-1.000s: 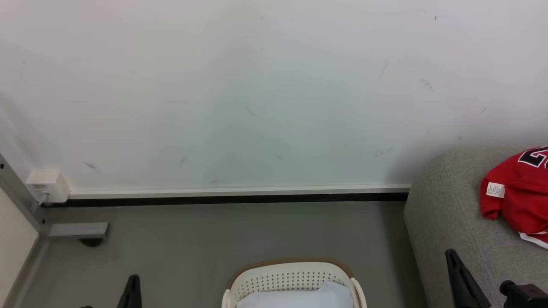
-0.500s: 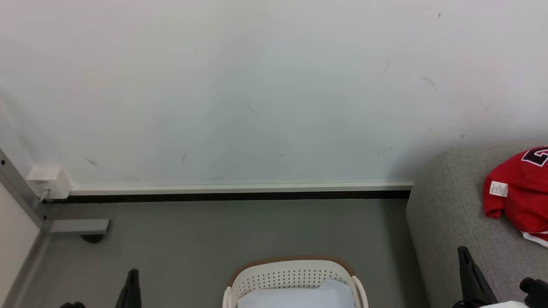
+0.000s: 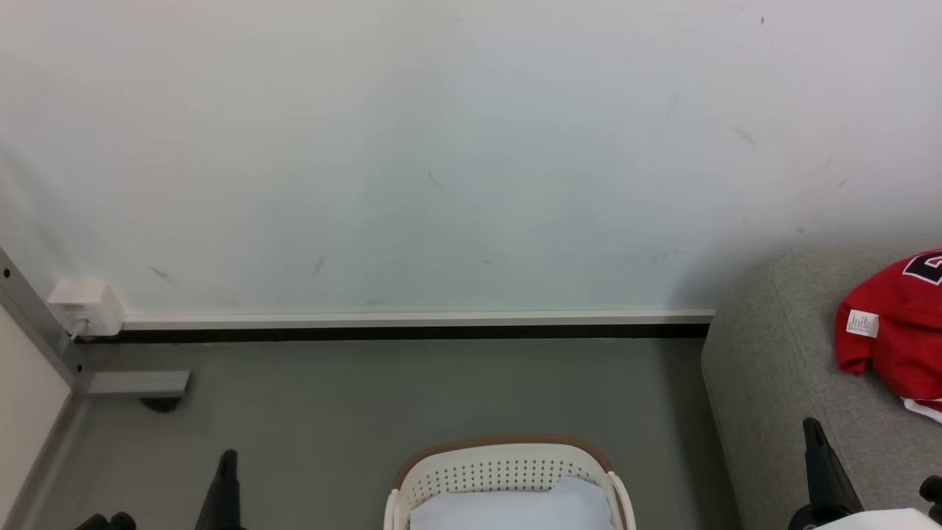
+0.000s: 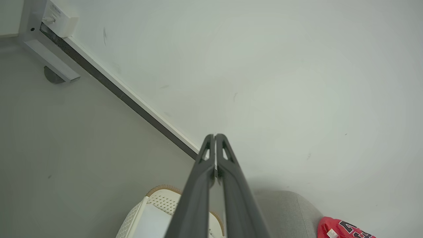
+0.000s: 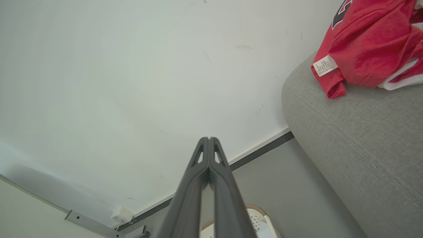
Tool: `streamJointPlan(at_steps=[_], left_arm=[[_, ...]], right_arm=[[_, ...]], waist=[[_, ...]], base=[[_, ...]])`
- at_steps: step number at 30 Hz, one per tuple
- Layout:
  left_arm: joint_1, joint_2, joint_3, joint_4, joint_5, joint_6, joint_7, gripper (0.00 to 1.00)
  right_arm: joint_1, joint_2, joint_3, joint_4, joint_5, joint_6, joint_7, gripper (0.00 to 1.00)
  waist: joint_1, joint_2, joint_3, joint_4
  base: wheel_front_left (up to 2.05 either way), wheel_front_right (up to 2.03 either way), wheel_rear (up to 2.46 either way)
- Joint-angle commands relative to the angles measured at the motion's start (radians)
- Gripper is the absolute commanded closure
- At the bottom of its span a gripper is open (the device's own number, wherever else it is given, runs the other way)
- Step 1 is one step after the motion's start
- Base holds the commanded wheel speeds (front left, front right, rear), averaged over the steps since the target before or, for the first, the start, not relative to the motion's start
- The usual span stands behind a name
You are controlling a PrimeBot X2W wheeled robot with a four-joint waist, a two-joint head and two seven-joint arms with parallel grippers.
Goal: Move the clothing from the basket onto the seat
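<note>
Though the red jersey (image 3: 894, 331) is lying crumpled on the grey sofa (image 3: 773, 383) at the right edge of the head view, its white tag (image 3: 862, 323) facing out and no part of it touching the basket (image 3: 508, 460), the task is looking barely started. The basket is sitting on the floor (image 3: 412, 390) at the bottom centre of that view, well apart from the red jersey and holding a pale bluish-white cloth (image 3: 515, 508). In its own wrist view the left gripper (image 4: 215, 136) is showing its two dark fingers pressed together with nothing between them, pointing toward the wall (image 4: 281, 82). The right gripper (image 5: 209, 138) is likewise showing its fingers closed on each other and empty, with the red jersey at the upper right of its view. The step in hand is appearing to be the opening one, with the cloth in the basket not yet picked up. The next move is calling for a reach down to the basket: picking up the pale bluish-white cloth and moving it onto the grey sofa.
</note>
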Motion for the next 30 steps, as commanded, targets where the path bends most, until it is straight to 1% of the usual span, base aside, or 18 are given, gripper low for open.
streamJointPlan(at_steps=[1, 8, 9, 30], left_arm=[[-0.027, 0.003, 0.009, -0.010, -0.044, -0.007, 0.008, 1.00], [-0.037, 0.000, 0.015, -0.008, -0.114, -0.014, 0.028, 1.00], [-0.041, -0.001, 0.017, -0.007, -0.137, -0.017, 0.035, 1.00], [-0.068, -0.010, 0.038, -0.002, -0.340, -0.038, 0.094, 1.00]], right_arm=[[-0.030, -0.001, -0.011, -0.016, 0.037, -0.001, 0.007, 1.00], [-0.034, 0.004, -0.025, -0.018, 0.106, -0.001, 0.027, 1.00], [-0.035, 0.005, -0.030, -0.019, 0.128, -0.001, 0.035, 1.00], [-0.046, 0.017, -0.070, -0.024, 0.327, -0.001, 0.093, 1.00]], waist=[[0.0000, 0.0000, 0.001, 0.001], [0.0000, 0.0000, 0.005, 0.003], [0.0000, 0.0000, 0.007, 0.004], [0.0000, 0.0000, 0.020, 0.013]], base=[[0.00, 0.00, 0.00], [0.00, 0.00, 0.00], [0.00, 0.00, 0.00], [0.00, 0.00, 0.00]])
